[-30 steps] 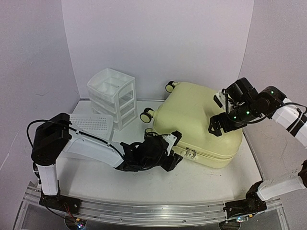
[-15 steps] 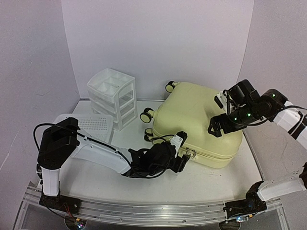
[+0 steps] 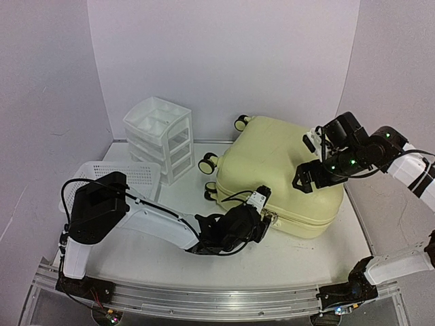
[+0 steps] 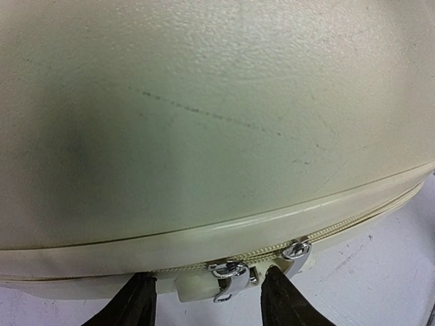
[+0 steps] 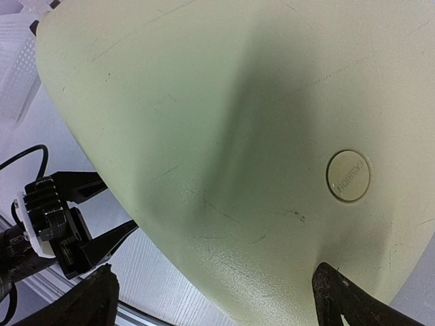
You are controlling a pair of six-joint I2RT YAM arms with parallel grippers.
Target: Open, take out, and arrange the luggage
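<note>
Yellow and hard-shelled, the luggage (image 3: 282, 173) lay shut and flat toward the right rear corner of the bench (image 3: 136, 251), its wheeled end facing left. Over its top the right gripper (image 3: 304, 180) hung with fingers spread wide, holding nothing, while the left gripper (image 4: 207, 295) sat low at the case's near side, fingers apart on either side of one of the two zipper pulls (image 4: 231, 275). To my eye the pinch wanted to land squarely on one pull only before any drag along the seam.

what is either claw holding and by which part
Nothing is held. The left claw straddles one of the luggage's zipper pulls, jaws apart; the right claw hangs open above it.
</note>
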